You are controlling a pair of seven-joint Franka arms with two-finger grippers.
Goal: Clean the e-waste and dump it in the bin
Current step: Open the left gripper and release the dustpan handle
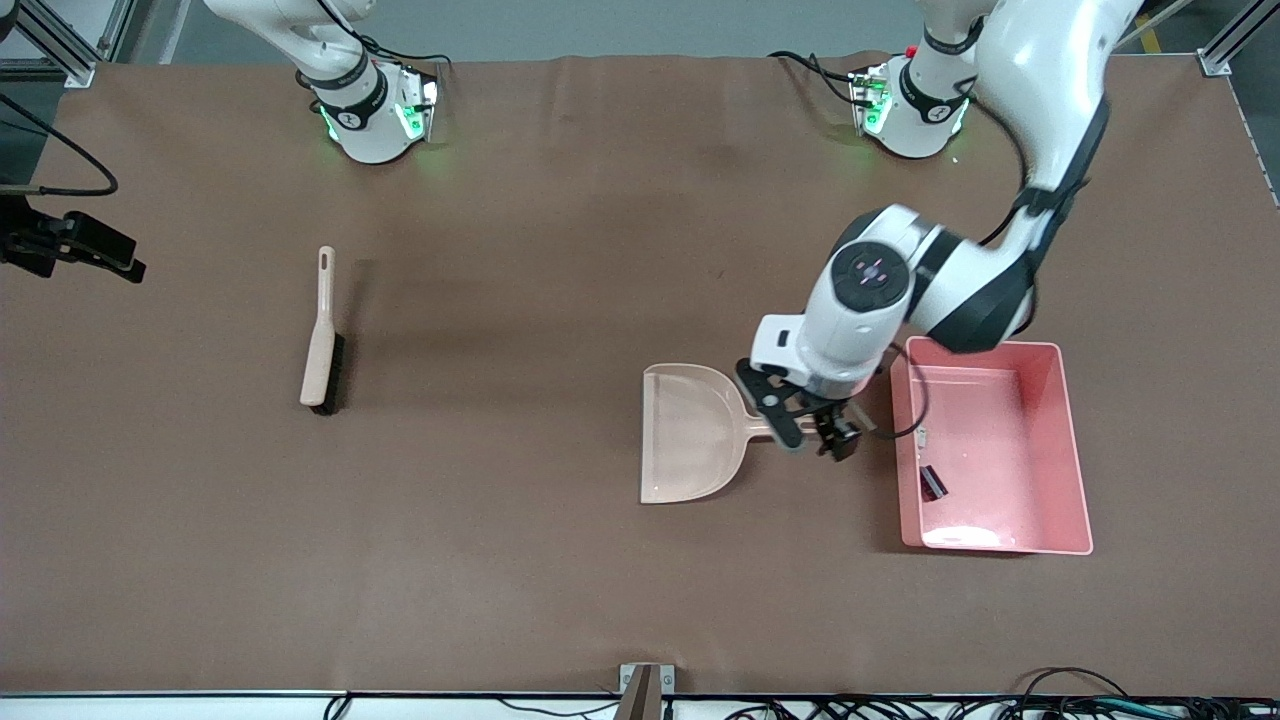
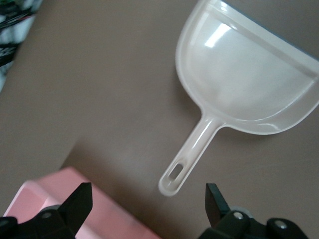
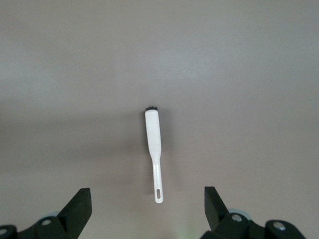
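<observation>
We see the left gripper (image 1: 818,432), arm bent downward, fingers apart over the beige plastic dustpan (image 1: 690,432) handle. The right gripper (image 3: 148,209) hovers, fingers apart, above the beige brush (image 1: 322,335). The dark rectangular block (image 1: 932,483) lies in the pink rectangular plastic bin (image 1: 1060,450).
</observation>
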